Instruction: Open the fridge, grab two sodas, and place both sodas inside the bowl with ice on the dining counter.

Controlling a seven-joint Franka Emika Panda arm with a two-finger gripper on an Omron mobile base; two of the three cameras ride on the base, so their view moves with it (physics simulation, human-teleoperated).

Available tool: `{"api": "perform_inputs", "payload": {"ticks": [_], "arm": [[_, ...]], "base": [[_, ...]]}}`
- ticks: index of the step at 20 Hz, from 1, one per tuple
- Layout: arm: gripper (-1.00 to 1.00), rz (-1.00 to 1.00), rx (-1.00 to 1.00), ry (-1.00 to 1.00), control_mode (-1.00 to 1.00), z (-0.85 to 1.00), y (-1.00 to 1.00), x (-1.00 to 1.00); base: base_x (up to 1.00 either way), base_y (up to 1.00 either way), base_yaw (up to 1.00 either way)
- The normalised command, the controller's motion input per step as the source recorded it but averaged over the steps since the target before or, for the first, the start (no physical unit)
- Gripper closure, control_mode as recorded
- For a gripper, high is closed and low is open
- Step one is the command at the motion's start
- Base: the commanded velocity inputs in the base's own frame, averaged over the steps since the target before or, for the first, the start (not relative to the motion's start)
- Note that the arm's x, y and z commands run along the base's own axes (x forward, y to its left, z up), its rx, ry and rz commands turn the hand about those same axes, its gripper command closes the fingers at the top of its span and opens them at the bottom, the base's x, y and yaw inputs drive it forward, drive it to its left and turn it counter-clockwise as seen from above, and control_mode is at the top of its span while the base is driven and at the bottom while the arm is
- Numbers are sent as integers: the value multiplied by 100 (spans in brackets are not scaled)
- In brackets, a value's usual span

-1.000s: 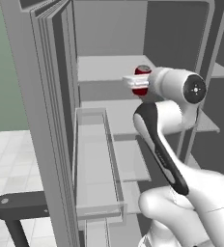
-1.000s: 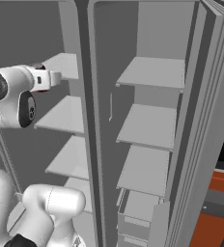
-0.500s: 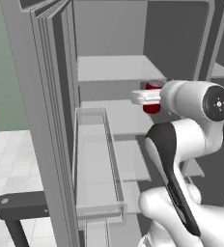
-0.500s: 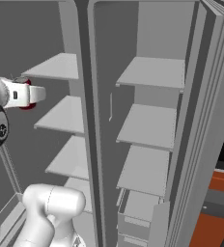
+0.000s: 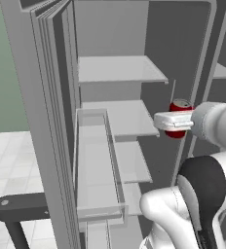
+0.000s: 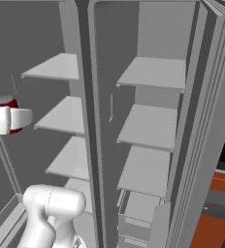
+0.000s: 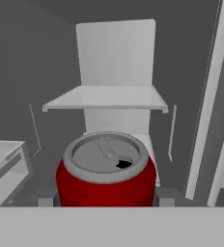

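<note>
Gripping a red soda can upright between the jaws, the gripper level, clear of the shelves in front of the open fridge. Silver top and tab facing the hand camera. Beyond the can, pale shelves; off to one side, a clear door bin

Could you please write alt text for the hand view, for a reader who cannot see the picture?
A red soda can with a silver top and pull tab sits upright between the two sides of the end effector, close to the camera. Behind it is the open grey fridge, with a pale shelf and a clear bin at the left.
</note>
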Motion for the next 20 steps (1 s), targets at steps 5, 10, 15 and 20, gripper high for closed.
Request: {"api": "perform_inputs", "payload": {"ticks": [5, 10, 15, 20], "arm": [[100, 0, 0, 6, -100, 0, -4, -68], [100, 0, 0, 4, -100, 0, 0, -52], [100, 0, 0, 5, -100, -1, 0, -33], [100, 1, 0, 0, 100, -3, 0, 0]], "base": [[0, 0, 0], [0, 0, 0], [0, 0, 0], [-6, 1, 1]]}}
